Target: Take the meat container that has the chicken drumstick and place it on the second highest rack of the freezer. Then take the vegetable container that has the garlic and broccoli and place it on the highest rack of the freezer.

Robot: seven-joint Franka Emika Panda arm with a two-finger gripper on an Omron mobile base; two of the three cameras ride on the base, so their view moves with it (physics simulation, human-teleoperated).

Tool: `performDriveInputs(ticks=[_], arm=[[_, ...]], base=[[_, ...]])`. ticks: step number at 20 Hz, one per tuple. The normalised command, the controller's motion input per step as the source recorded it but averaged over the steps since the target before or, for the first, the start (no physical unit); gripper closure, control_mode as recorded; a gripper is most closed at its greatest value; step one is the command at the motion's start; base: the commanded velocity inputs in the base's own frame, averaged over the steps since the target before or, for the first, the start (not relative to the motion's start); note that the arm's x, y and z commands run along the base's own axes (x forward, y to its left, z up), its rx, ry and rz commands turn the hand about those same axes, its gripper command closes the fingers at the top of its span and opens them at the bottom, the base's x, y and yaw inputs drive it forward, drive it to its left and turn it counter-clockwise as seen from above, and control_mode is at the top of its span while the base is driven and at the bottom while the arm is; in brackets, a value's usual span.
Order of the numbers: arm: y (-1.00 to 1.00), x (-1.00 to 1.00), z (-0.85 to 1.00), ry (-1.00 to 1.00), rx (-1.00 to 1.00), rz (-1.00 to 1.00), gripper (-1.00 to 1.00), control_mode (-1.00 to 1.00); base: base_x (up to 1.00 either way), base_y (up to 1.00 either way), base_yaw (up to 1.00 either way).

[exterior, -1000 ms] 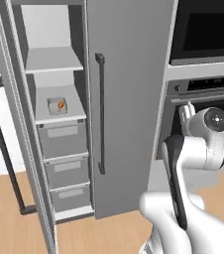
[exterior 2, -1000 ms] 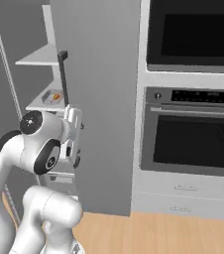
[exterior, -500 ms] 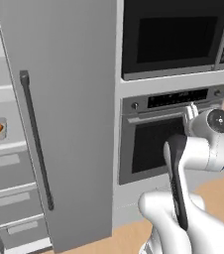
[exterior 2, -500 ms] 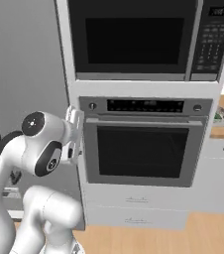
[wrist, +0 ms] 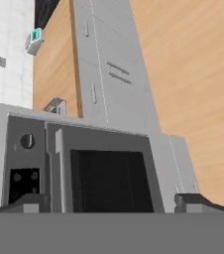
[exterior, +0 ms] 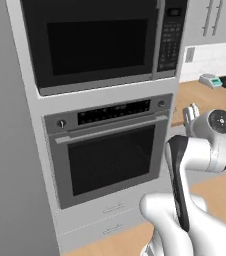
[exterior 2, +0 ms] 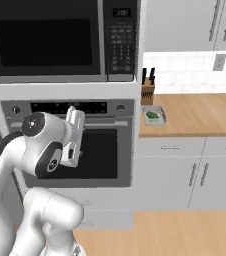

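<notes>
Your vegetable container [exterior 2: 154, 116] small at mid-frame, contents blurred green, your claw [wrist: 113, 202] wide open, empty, facing oven [exterior 2: 92, 152].

Grey cabinet column with a black microwave [exterior 2: 45, 42] above a built-in wall oven [exterior: 107, 155], wooden surface [exterior 2: 195, 116] to its right, knife block [exterior 2: 147, 91] against white tiled backsplash [exterior 2: 185, 67], grey upper cabinets [exterior 2: 185, 25], grey lower drawers [exterior 2: 185, 172], wooden floor [exterior 2: 185, 232].
</notes>
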Motion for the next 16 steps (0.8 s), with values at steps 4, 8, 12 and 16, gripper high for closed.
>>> performDriveInputs(ticks=[4, 8, 12, 16], arm=[[0.00, 0.00, 0.00, 0.00, 0.00, 0.00, -1.00, 1.00], [0.00, 0.00, 0.00, 0.00, 0.00, 0.00, -1.00, 1.00], [0.00, 0.00, 0.00, 0.00, 0.00, 0.00, -1.00, 1.00], [0.00, 0.00, 0.00, 0.00, 0.00, 0.00, -1.00, 1.00]], base=[[0.60, -0.82, -0.12], [0.75, -0.73, 0.00], [0.80, -0.67, 0.00], [0.82, -0.56, 0.00]])
